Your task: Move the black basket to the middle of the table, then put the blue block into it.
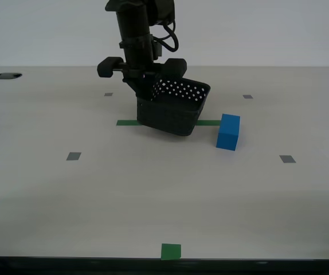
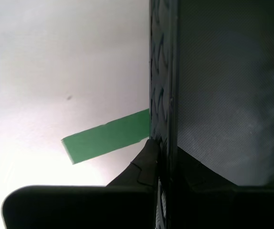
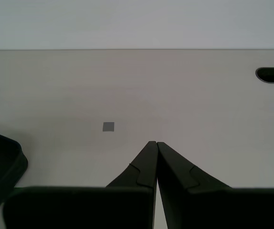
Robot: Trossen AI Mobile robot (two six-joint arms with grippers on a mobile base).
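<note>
The black basket hangs tilted over the green tape strip near the table's middle. Its side towards the exterior view's left is raised. My second gripper is shut on that side's wall. In the second wrist view the wall runs between the jaws of the gripper, with the basket's inside beside it. The blue block stands on the table, just off the basket towards the exterior view's right, apart from it. My first gripper is shut and empty above bare table.
Grey tape squares dot the table and a green square lies at the near edge. Cable holes sit at the far corners. A black rounded shape shows at the first wrist view's edge.
</note>
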